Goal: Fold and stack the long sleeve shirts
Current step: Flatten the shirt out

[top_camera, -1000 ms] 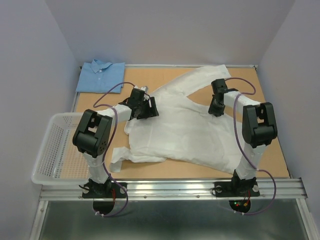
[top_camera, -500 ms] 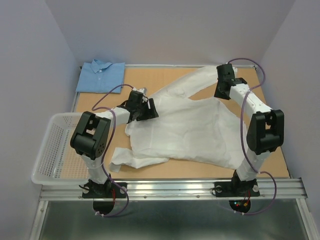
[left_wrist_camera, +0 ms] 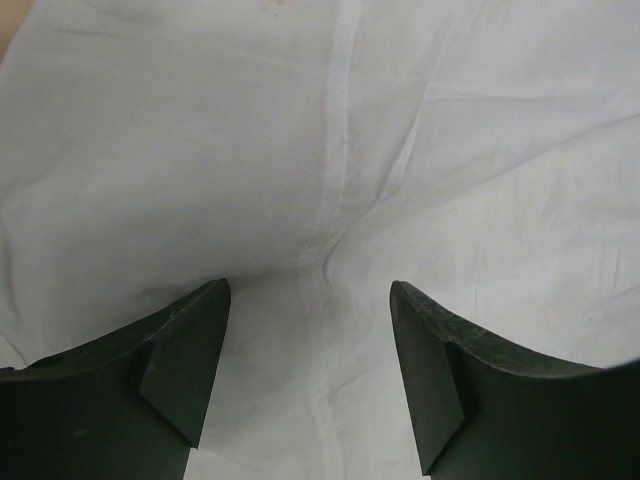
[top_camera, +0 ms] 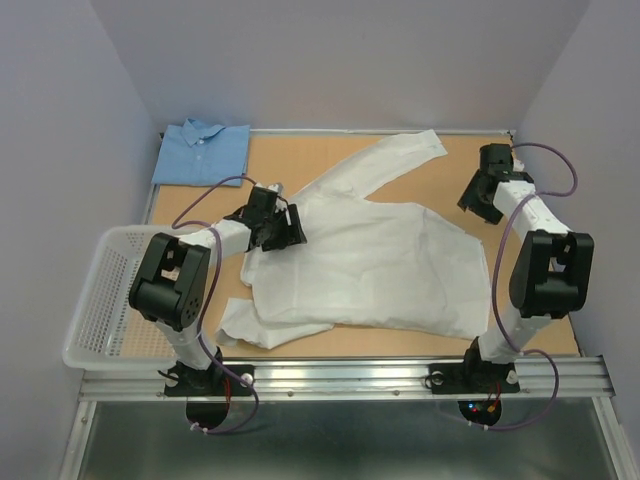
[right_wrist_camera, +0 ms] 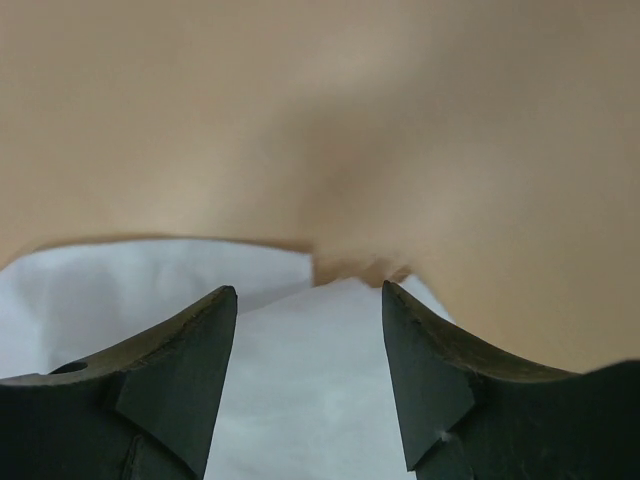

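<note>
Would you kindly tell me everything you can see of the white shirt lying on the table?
The white shirt is thin, plain, wrinkled cloth with a stitched placket seam, spread mostly flat and unfolded across the middle of the tan table. One sleeve stretches toward the far edge; the other seems folded over at the near left. The open left gripper stands over its left part; the open right gripper is by its right edge, holding nothing.

white mesh basket (top_camera: pixel 100 300), tan tabletop (top_camera: pixel 310 160)
</note>
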Robot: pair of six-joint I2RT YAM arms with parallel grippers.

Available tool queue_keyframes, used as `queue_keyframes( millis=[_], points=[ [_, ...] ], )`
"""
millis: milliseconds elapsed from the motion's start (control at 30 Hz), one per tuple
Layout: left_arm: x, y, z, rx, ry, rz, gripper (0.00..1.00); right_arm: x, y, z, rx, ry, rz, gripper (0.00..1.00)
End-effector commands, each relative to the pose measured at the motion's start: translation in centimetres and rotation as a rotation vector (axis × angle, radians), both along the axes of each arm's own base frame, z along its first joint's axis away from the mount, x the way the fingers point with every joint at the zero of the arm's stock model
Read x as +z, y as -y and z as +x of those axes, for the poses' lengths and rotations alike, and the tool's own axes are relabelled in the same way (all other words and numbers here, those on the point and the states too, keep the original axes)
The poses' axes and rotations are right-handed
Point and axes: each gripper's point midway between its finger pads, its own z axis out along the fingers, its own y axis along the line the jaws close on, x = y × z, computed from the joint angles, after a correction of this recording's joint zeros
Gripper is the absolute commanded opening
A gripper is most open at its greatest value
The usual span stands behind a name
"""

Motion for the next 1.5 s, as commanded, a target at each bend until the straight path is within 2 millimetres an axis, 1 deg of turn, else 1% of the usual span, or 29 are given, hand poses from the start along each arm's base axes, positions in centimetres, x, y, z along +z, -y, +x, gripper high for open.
queue_keyframes(
  millis=[0,67,133,167,267,300,367,400,433,500,567,633,700,833,967,1000,1067,1100,1167,1200,1233,1267,1300,1333,1367,1400,1467],
  points=[
    [-3.2,-4.4,-4.5,0.017,-0.174,0.157,0.78,-1.2,-0.6,0.5,-0.029,-0.002,0.091,0.65],
    [-3.1,-4.4,-4.7,0.003,-0.180,0.156,0.78,-2.4,-1.4,1.5,0.002,-0.016,0.132,0.65],
    [-2.9,-4.1,-4.4,-0.002,-0.172,0.143,0.77,-2.9,-2.2,2.4,0.054,-0.015,0.157,0.64],
    [-2.8,-4.0,-4.3,-0.005,-0.169,0.137,0.78,-3.3,-2.5,3.2,0.083,-0.009,0.165,0.64],
    [-2.5,-3.5,-4.0,-0.016,-0.160,0.121,0.78,-3.6,-3.6,4.5,0.156,0.012,0.169,0.64],
    [-2.5,-3.5,-3.9,-0.017,-0.158,0.119,0.78,-3.9,-3.9,4.6,0.177,0.008,0.166,0.64],
    [-2.4,-3.3,-3.7,-0.018,-0.156,0.113,0.78,-4.6,-4.9,4.8,0.216,-0.005,0.150,0.66],
    [-2.3,-3.2,-3.7,-0.018,-0.154,0.109,0.78,-5.0,-5.1,4.7,0.229,-0.013,0.149,0.68],
    [-2.2,-3.1,-3.6,-0.019,-0.149,0.105,0.78,-5.1,-6.4,4.6,0.273,-0.021,0.127,0.68],
    [-2.2,-3.1,-3.6,-0.018,-0.147,0.103,0.78,-5.8,-7.2,4.4,0.303,-0.032,0.098,0.71],
    [-2.2,-3.0,-3.5,-0.019,-0.146,0.102,0.77,-6.3,-8.2,4.1,0.334,-0.048,0.059,0.76],
    [-2.3,-3.0,-3.6,-0.022,-0.151,0.101,0.78,-6.5,-8.6,4.0,0.348,-0.047,0.057,0.78],
    [-2.3,-2.9,-3.6,-0.024,-0.151,0.100,0.78,-6.7,-8.8,3.8,0.355,-0.046,0.058,0.79],
    [-2.5,-3.0,-3.7,-0.027,-0.156,0.104,0.78,-6.3,-10.1,3.8,0.437,-0.039,0.017,0.79],
    [-2.7,-3.0,-3.7,-0.031,-0.160,0.108,0.78,-7.8,-9.6,3.5,0.403,-0.079,-0.023,0.78],
    [-2.7,-3.0,-3.7,-0.030,-0.161,0.110,0.78,-8.7,-9.4,3.1,0.393,-0.104,-0.029,0.76],
    [-2.9,-3.1,-3.8,-0.028,-0.164,0.114,0.78,-9.5,-8.7,2.9,0.362,-0.122,-0.054,0.73],
    [-2.9,-3.2,-3.8,-0.026,-0.163,0.117,0.78,-10.3,-8.3,2.8,0.347,-0.143,-0.065,0.72],
    [-3.2,-3.3,-4.0,-0.026,-0.170,0.120,0.78,-11.0,-7.9,2.7,0.335,-0.162,-0.092,0.62],
    [-3.2,-3.4,-4.0,-0.025,-0.170,0.120,0.78,-11.7,-7.7,2.6,0.331,-0.178,-0.098,0.57],
    [-3.2,-3.4,-4.2,-0.025,-0.173,0.121,0.78,-11.8,-7.4,2.7,0.328,-0.183,-0.112,0.44],
    [-3.4,-3.5,-4.3,-0.022,-0.179,0.127,0.78,-11.9,-6.9,2.8,0.314,-0.187,-0.139,0.34],
    [-3.6,-3.7,-4.5,-0.020,-0.186,0.131,0.78,-11.8,-6.7,2.9,0.310,-0.188,-0.158,0.26],
    [-3.5,-3.7,-4.6,-0.019,-0.189,0.134,0.78,-11.6,-6.3,3.1,0.303,-0.186,-0.174,0.15],
    [-3.6,-3.8,-4.7,-0.016,-0.191,0.134,0.78,-10.9,-5.6,3.7,0.295,-0.176,-0.220,0.10],
    [-3.5,-3.9,-4.7,-0.013,-0.188,0.134,0.78,-10.1,-5.2,4.1,0.288,-0.165,-0.248,0.06],
    [-3.5,-4.0,-4.8,-0.008,-0.189,0.137,0.78,-7.0,-4.1,5.7,0.269,-0.115,-0.331,0.05]
  ],
)
